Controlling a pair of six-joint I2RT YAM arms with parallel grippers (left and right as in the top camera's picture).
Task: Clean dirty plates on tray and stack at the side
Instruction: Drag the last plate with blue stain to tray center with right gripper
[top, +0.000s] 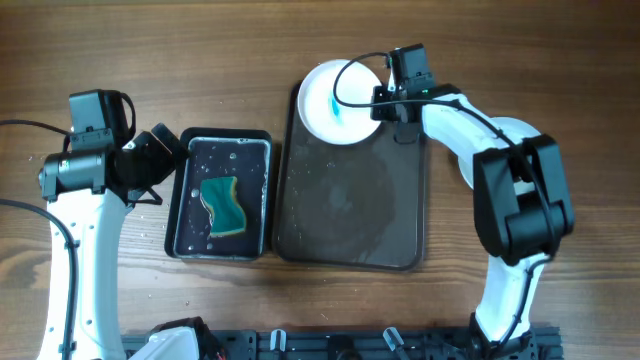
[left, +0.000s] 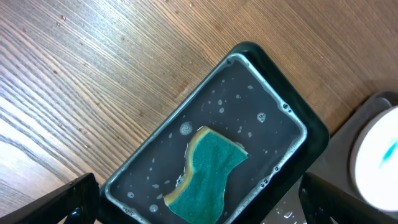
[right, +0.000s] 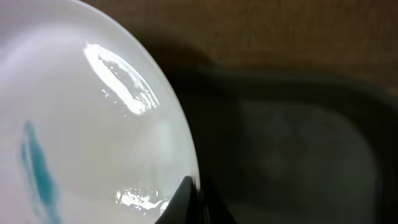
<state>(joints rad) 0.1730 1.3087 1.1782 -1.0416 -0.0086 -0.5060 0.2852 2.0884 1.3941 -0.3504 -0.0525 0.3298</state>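
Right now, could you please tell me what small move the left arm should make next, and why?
Probably lower the left end effector onto the sponge and close. Its jaws stand open above the water tub, the sponge lies there ungripped, and the plate at the right end effector shows a blue smear.

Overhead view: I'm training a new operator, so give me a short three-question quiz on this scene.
1. True or false: the sponge lies in the small water tray.
2. What colour is the smear on the white plate? A red, B blue, C yellow.
3. Fill in: the left gripper has its jaws ____.
Key: 1 true; 2 B; 3 open.
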